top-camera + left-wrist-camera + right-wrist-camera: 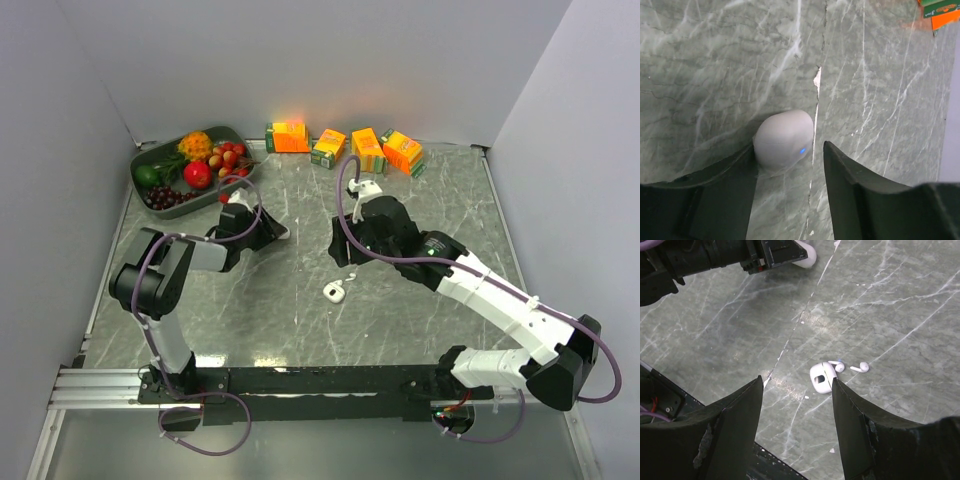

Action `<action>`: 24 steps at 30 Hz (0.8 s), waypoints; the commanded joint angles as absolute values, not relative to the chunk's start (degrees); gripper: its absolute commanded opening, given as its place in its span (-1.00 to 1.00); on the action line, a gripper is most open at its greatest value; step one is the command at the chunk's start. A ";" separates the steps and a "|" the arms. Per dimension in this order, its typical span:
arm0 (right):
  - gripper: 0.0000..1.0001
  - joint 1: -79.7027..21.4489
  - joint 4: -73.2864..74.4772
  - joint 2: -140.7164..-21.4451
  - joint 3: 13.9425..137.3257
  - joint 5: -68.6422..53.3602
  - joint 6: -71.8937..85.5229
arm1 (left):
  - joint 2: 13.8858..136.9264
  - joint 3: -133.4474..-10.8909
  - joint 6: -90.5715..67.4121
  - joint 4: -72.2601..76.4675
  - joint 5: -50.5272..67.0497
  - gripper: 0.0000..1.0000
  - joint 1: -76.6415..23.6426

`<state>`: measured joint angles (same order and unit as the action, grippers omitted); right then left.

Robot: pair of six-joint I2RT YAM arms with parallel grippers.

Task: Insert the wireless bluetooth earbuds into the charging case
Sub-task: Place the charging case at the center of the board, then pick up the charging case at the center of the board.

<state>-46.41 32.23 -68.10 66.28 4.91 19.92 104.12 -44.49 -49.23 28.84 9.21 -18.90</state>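
Left gripper [790, 150]: standing released, its jaws parted around a smooth white pod [784, 139] showing a small blue light.
Pod contact: the pod is sitting on the table and touching the finger [715, 195] on the left of the wrist view, while a gap is showing on the other side.
Right gripper [797, 381]: hanging unclenched above the table, with nothing lying between its fingers.
Charging case [820, 378]: lying on the grey marbled table [890, 305] just ahead of the right gripper, with a dark panel facing up. It is well apart from the pod.
Earbuds: both are lying loose on the table outside the case. One earbud [839, 366] is sitting just beside the case, and the other earbud [860, 368] is resting a little further out on the same side.
Far edge: four orange cartons [345, 146] are standing in a row, and a fruit tray [150, 160] is sitting at the far left.
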 commanded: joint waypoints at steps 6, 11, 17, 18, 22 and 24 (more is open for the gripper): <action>0.31 -45.53 29.88 -66.62 65.75 6.50 20.04 | 95.39 -40.96 -46.41 18.47 4.22 0.41 -16.80; 0.31 -45.35 29.97 -66.45 64.78 6.68 20.74 | 86.68 -40.95 -45.00 5.93 0.45 0.59 -12.84; 0.35 -45.09 28.57 -67.58 58.90 3.61 21.62 | 69.29 -40.26 -42.28 -5.36 -0.97 0.54 -13.96; 0.36 -45.09 27.96 -69.07 58.10 1.34 22.14 | 63.60 -39.47 -42.01 -6.23 -1.40 0.53 -15.19; 0.39 -44.91 26.55 -74.34 55.81 -3.51 23.11 | 50.04 -31.67 -42.89 -6.15 -2.81 0.50 -23.01; 0.42 -45.00 24.97 -77.06 55.02 -4.65 23.99 | 43.37 -28.93 -45.25 -5.54 -3.51 0.52 -27.41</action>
<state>-45.34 29.26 -72.86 56.42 0.01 21.67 52.23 -34.41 -43.66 -2.48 -1.61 -21.85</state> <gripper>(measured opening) 0.697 0.754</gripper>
